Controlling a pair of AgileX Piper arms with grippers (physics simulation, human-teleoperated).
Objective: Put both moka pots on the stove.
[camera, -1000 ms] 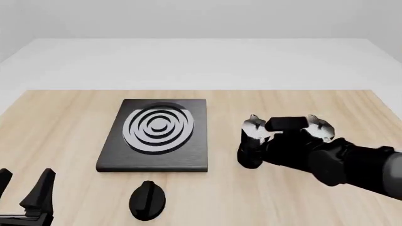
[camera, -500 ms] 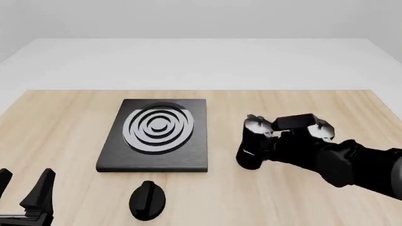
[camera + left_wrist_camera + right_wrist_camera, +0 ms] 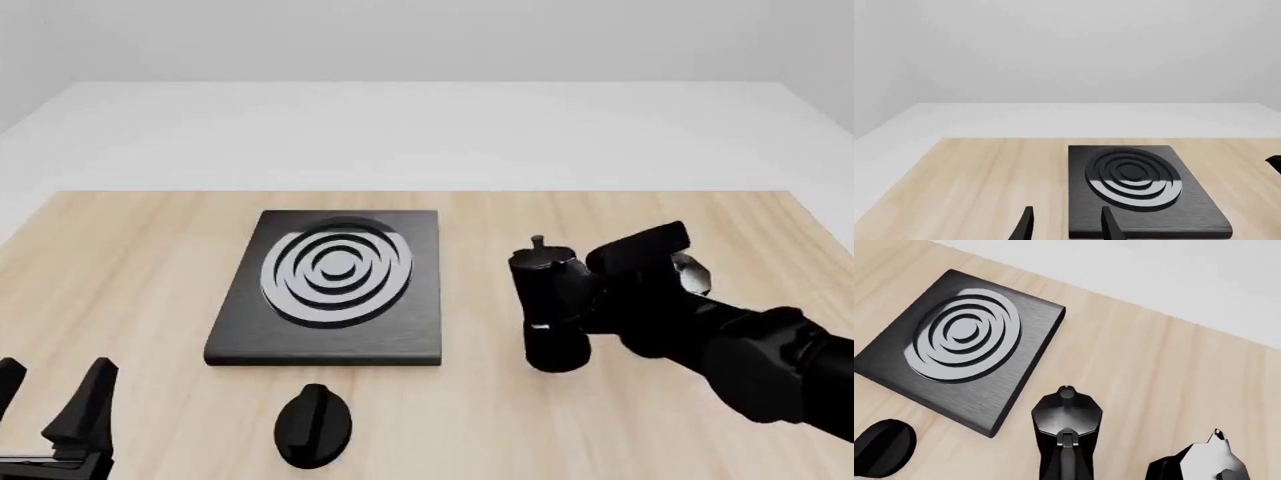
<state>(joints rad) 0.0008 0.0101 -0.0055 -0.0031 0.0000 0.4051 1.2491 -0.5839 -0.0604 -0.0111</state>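
Pot (image 3: 553, 310) is up off the table now in my right gripper (image 3: 594, 290), clamped by its handle, right of the stove (image 3: 327, 335). Second pot (image 3: 1211, 460) waits beside. Left gripper (image 3: 54, 410) idle, spread open.

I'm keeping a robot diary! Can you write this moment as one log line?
left pincer: open, empty | right pincer: at moka pot handle, grip hidden | second moka pot: beyond right arm | stove: no pots
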